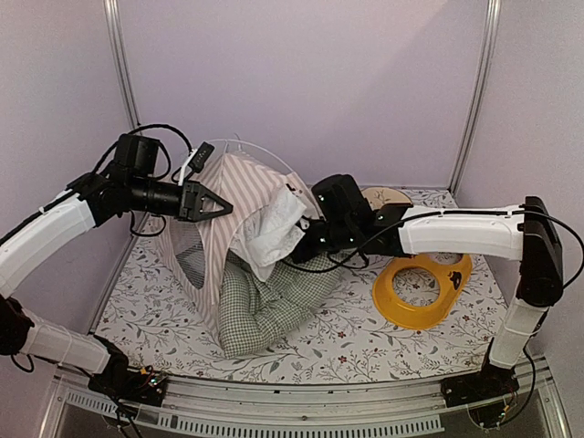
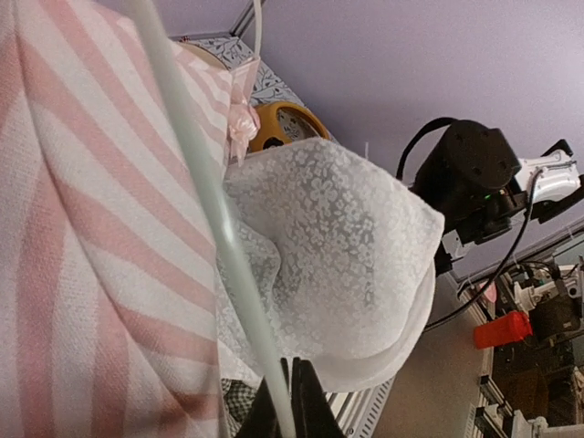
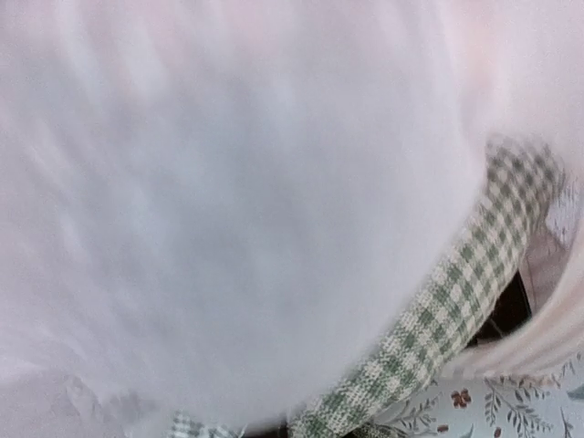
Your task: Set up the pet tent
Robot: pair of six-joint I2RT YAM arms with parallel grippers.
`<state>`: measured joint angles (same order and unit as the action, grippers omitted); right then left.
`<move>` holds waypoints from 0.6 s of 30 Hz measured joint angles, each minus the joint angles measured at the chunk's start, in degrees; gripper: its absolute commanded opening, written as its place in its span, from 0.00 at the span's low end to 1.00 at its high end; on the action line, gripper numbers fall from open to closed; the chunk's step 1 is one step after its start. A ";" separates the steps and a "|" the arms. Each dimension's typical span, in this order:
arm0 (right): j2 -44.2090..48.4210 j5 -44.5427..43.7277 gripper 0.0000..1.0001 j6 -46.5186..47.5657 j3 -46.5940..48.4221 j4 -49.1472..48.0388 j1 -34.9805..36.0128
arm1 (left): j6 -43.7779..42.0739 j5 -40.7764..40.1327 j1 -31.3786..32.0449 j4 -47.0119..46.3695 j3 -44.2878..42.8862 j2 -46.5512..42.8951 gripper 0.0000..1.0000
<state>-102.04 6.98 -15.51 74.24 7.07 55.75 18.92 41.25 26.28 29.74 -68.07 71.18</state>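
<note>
The pet tent [image 1: 239, 187] of pink-and-white striped fabric stands half raised at the left middle, with a dark mesh window [image 1: 192, 260] low on its side. Its white sheer flap [image 1: 274, 228] hangs bunched at the front. My left gripper [image 1: 224, 208] is shut on a thin white pole [image 2: 214, 205] near the tent's top; the black fingertips [image 2: 310, 401] pinch it in the left wrist view. My right gripper [image 1: 299, 248] is pressed into the flap and the fabric hides its fingers. White fabric [image 3: 228, 182] fills the right wrist view.
A green-and-white checked cushion [image 1: 265, 306] lies partly inside the tent and spills toward the front; it also shows in the right wrist view [image 3: 456, 319]. A yellow ring-shaped piece [image 1: 422, 290] lies right of centre. A tan disc [image 1: 388, 195] lies at the back. Walls enclose the floral table [image 1: 347, 351].
</note>
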 measured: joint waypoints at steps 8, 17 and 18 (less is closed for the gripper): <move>-5.46 -4.26 0.00 -5.77 16.37 0.26 -0.17 | 1.09 0.81 3.45 -1.66 -0.02 0.22 0.00; -14.97 -10.51 0.00 -9.97 17.81 -3.19 -0.13 | 4.09 -0.44 4.00 -1.33 -0.79 0.09 0.00; -14.91 -10.82 0.00 -10.51 17.66 -3.48 -0.13 | 4.33 -0.76 3.98 -1.44 -0.76 0.09 0.00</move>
<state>-116.95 -3.84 -26.02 91.90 3.60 55.61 23.24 40.49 30.26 28.29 -68.84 71.26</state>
